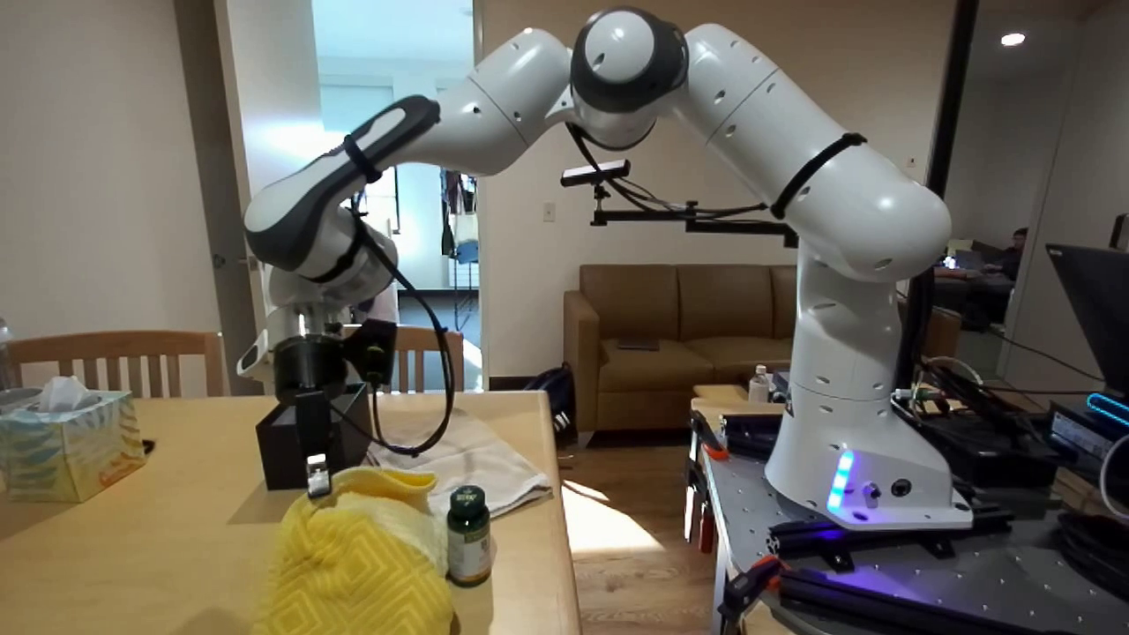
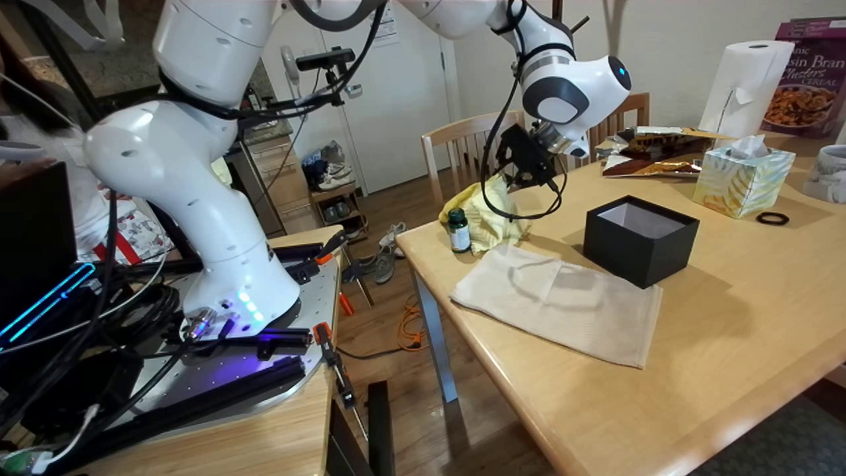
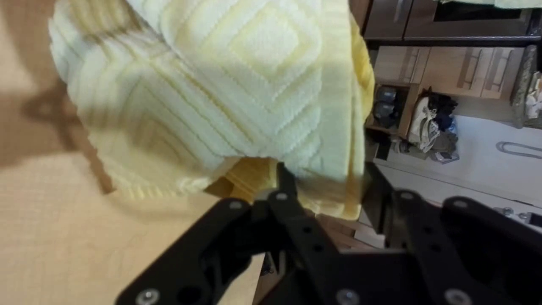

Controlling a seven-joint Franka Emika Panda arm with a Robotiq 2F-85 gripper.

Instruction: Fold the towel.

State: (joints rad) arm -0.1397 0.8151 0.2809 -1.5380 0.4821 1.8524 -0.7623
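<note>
The yellow towel (image 1: 357,564) lies bunched on the table in an exterior view. It also shows as a pale yellow heap behind the bottle in an exterior view (image 2: 496,215). My gripper (image 1: 318,476) points down at the towel's far edge. In the wrist view the towel (image 3: 203,97) fills the upper left, with a raised folded edge hanging between the fingers. The gripper (image 3: 328,182) is open there, with one finger on each side of that edge. The fingertips are hidden in an exterior view by the wrist camera and cables.
A green bottle (image 1: 469,536) stands close beside the towel, near the table edge. A beige cloth (image 2: 562,297) lies flat next to it, partly by an open black box (image 2: 638,241). A tissue box (image 1: 75,445) stands farther along the table.
</note>
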